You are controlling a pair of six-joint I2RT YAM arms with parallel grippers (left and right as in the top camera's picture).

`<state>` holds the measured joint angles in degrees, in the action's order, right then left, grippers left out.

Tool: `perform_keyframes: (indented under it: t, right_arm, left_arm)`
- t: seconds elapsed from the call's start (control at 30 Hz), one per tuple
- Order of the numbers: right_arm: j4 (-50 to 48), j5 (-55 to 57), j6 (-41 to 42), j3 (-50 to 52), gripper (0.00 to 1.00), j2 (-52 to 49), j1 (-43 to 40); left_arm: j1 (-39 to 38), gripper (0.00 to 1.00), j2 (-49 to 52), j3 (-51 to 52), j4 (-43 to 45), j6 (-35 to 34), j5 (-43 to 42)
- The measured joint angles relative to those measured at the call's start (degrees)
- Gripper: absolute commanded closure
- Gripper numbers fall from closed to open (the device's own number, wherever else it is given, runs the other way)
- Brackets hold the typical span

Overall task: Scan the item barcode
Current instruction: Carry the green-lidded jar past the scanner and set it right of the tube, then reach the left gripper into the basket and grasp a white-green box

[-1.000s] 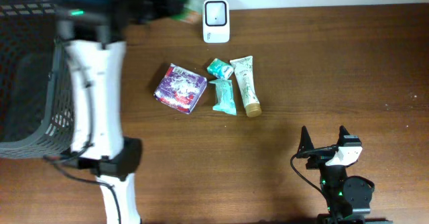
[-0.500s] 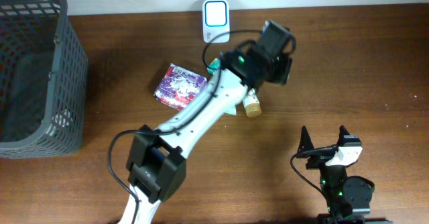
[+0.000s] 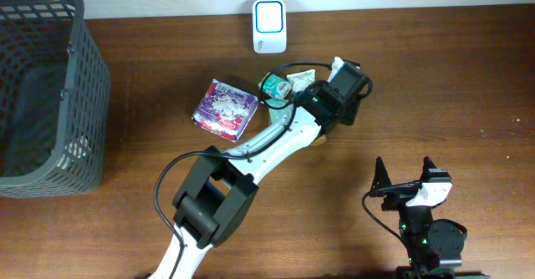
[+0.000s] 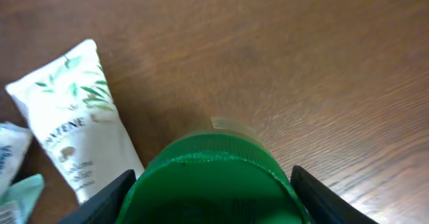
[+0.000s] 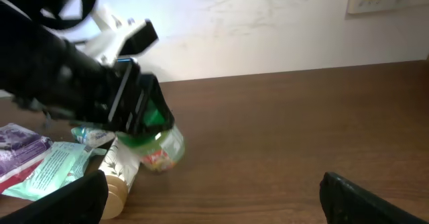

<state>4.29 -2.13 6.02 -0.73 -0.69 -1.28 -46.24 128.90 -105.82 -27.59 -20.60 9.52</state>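
The green-capped bottle (image 4: 214, 180) fills the left wrist view. We see the left gripper (image 4: 214, 200) clamped on its cap from both sides, with the Pantene tube (image 4: 74, 133) lying on the table (image 4: 301, 63) just beside it.

From the right wrist view, the bottle hangs tilted from that grip, cap uppermost, low by the tube; we cannot tell whether its base touches the wood. The right gripper (image 5: 221, 204) stands wide and empty.

Overhead, the held bottle is well apart from the white scanner (image 3: 269, 26). We judge the cap grip leaves the label free to present there.
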Motion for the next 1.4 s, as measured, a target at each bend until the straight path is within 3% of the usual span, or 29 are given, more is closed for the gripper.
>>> perform_keyframes:
  t: [0.07,0.13,0.2,0.47,0.6,0.73,0.93,1.1,1.27,1.4]
  right_arm:
    - [0.0,0.0,0.0,0.0,0.01,0.0,0.0]
    - [0.0,0.0,0.0,0.0,0.01,0.0,0.0]
    - [0.0,0.0,0.0,0.0,0.01,0.0,0.0]
    - [0.0,0.0,0.0,0.0,0.01,0.0,0.0]
    - [0.0,0.0,0.0,0.0,0.01,0.0,0.0]
    - [0.0,0.0,0.0,0.0,0.01,0.0,0.0]
    - [0.0,0.0,0.0,0.0,0.01,0.0,0.0]
    - [0.0,0.0,0.0,0.0,0.01,0.0,0.0]
    - [0.0,0.0,0.0,0.0,0.01,0.0,0.0]
    - [0.0,0.0,0.0,0.0,0.01,0.0,0.0]
  left_arm:
    - [0.0,0.28,1.1,0.0,0.0,0.0,0.0]
    - [0.0,0.07,2.1,0.1,0.3,0.0,0.2]
    - [0.0,0.02,2.1,0.1,0.9,0.0,0.3]
    - [1.4,0.01,1.0,-2.0,0.8,0.0,0.3]
    - [5.9,0.01,-8.4,-2.9,0.0,0.0,0.2]
    - [16.4,0.01,-24.7,-3.8,-5.4,0.1,0.2]
    - [40.9,0.01,-41.6,-5.2,-10.6,0.0,1.0]
    - [61.8,0.01,-42.1,-5.2,-18.3,-2.4,1.2]
    - [76.3,0.01,-38.4,-4.2,-28.9,-20.0,1.1]
    - [80.8,0.01,-31.7,-4.1,-31.2,-27.5,0.6]
